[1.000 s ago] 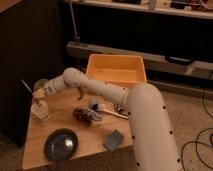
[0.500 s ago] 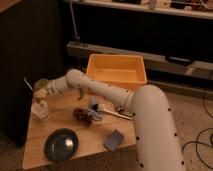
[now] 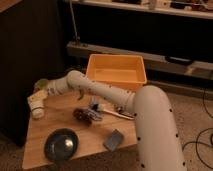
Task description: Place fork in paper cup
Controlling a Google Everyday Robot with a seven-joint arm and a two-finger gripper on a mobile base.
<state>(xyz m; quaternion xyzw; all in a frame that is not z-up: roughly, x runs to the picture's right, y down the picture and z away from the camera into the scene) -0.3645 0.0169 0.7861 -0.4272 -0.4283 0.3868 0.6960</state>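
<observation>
The off-white paper cup (image 3: 36,109) stands upright near the left edge of the wooden table (image 3: 85,132). My gripper (image 3: 39,96) is directly over the cup's rim, at the end of the white arm (image 3: 105,92) that reaches in from the lower right. The fork cannot be made out; it is hidden at the gripper or the cup's mouth. A pale green cup (image 3: 41,83) stands just behind the gripper.
A yellow bin (image 3: 117,71) stands at the back of the table. A white-handled brush (image 3: 114,112) and a small dark object (image 3: 82,115) lie mid-table. A dark bowl (image 3: 61,144) and a grey sponge (image 3: 114,139) sit near the front edge.
The gripper has shifted slightly left and down, closer to the paper cup's rim. The cup has shifted slightly left. The other objects have not moved.
</observation>
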